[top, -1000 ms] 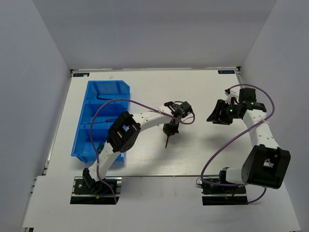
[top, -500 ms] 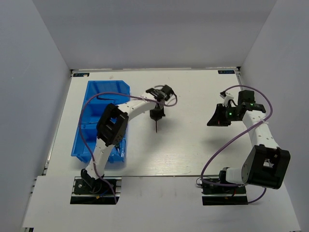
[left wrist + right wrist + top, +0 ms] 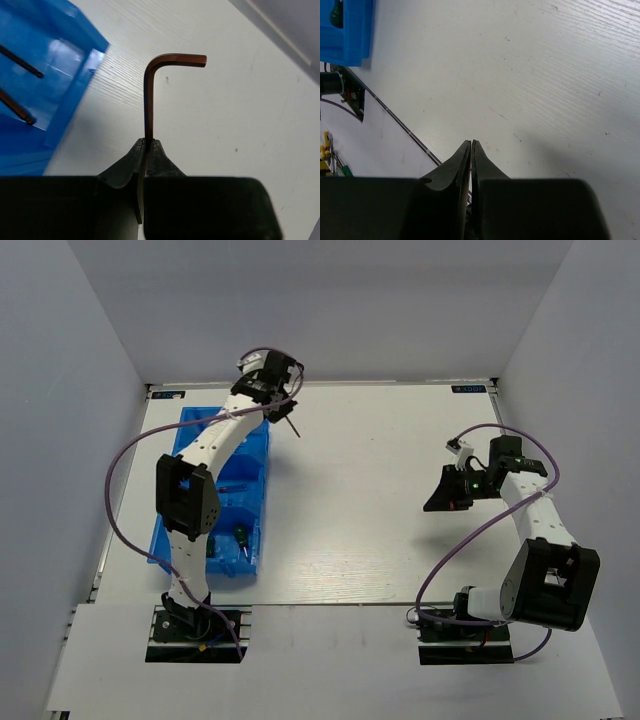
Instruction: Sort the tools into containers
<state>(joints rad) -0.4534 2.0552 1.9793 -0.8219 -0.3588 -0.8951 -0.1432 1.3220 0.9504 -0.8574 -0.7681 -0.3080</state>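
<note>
My left gripper (image 3: 283, 414) is shut on a thin dark-red L-shaped hex key (image 3: 148, 98), held by its long leg with the bent end pointing away. It hangs over the white table just right of the far end of the blue bin (image 3: 196, 436). In the left wrist view the bin's far compartment (image 3: 60, 55) holds two more hex keys (image 3: 21, 62). The near compartment holds green-handled screwdrivers (image 3: 240, 538). My right gripper (image 3: 436, 500) is shut and empty above the table on the right (image 3: 471, 143).
The bin lies along the table's left side, with its near corner in the right wrist view (image 3: 350, 35). Grey walls enclose the table. A purple cable loops beside each arm.
My left arm has swung from the table's middle to the far left, beside the bin's far end, carrying the hex key. My right gripper has shifted slightly left and down.
</note>
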